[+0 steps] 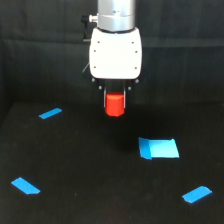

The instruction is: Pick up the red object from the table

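The small stubby red-orange block [115, 104] is seen gripped at its upper part by the claw [115, 96], which is closed narrowly on it beneath the white rounded claw body [115, 54] and the silver-grey wrist [116, 14] of the arm. The block is held upright, in the middle of the scene and toward the far side of the flat matte black bench [90, 165]; it appears to be clear of the bench, though the dark surface makes any gap beneath it hard to judge. A vertical approach is suggested by the arm's straight-down posture, which would keep the short fingers square on the block's sides. The flat blue rectangular patch [159, 148] lies nearer and to the exterior view's right, well apart from the block. Three bright blue tape strips are laid around as marks: one far left [50, 113], one near left [25, 185], one near right [196, 194]. The pick is judged to be largely accomplished, with only a secure lift remaining; slippage is the chief risk, since only the top of the block is pinched.
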Available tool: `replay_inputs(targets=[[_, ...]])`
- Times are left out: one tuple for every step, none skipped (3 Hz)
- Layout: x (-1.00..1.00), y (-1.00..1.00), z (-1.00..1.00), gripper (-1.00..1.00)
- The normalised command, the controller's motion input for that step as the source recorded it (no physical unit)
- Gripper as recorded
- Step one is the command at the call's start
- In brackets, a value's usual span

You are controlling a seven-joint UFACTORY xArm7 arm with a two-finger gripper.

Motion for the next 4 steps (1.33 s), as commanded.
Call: replay_inputs(targets=[[0.06,0.02,0.25,-1.0],[0.02,0.05,0.04,-0.97],[0.03,-0.03,0.11,-0.97],[-0.08,0.01,0.08,-0.94]])
